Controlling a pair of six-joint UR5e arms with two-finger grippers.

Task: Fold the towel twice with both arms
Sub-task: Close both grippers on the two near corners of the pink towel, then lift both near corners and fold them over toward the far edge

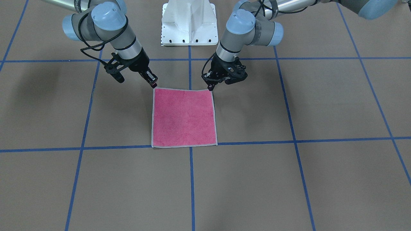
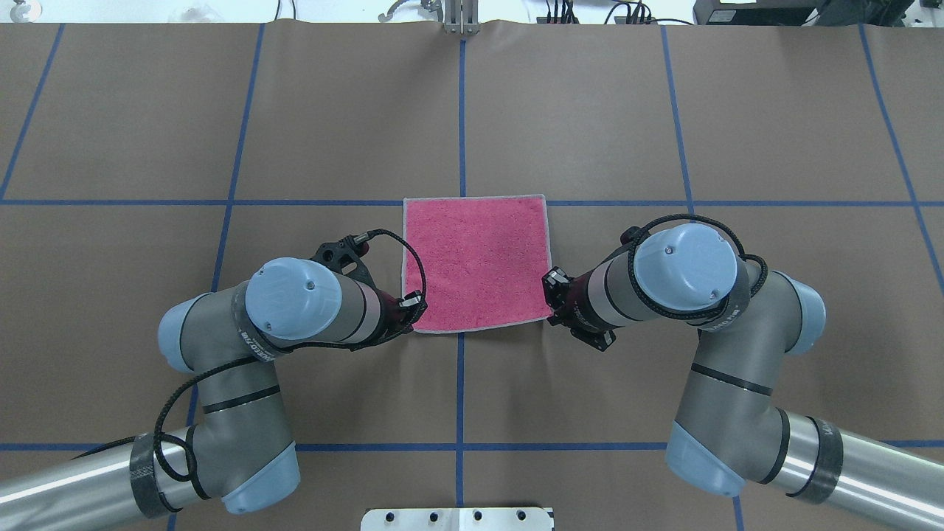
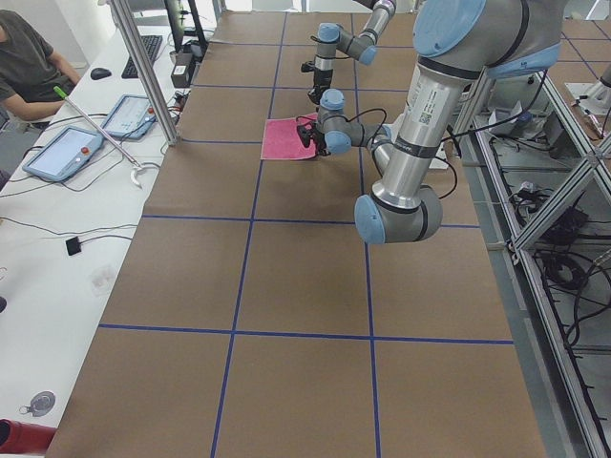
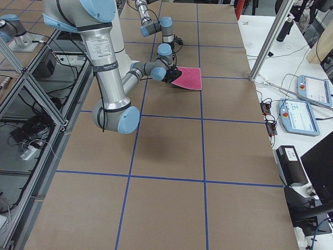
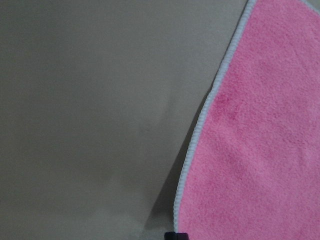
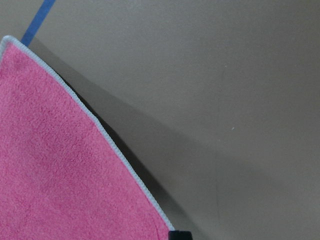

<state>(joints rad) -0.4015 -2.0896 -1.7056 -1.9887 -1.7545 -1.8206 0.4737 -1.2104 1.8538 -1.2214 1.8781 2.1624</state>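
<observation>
Looking at the towel (image 1: 184, 118), it's lying pretty much flat and square in the middle of the table (image 1: 321, 179), pink fuzzy side up, with a pale grey stitched border running all the way round. It sits across the centre blue tape line (image 1: 191, 186), and its far edge from the robot runs right along one of the cross lines. The left gripper (image 1: 210, 86) is down at the towel's near left corner and the right gripper (image 1: 153, 84) at the near right corner, both tilted inward. Fingers on each look pressed together on the corner, with a bit of pink showing at the tips. In both wrist views the border rides slightly off the paper with a dark shadow under it, leading straight into the black fingertip (image 5: 176, 235). The white pedestal base (image 1: 188, 22) sits just behind.
</observation>
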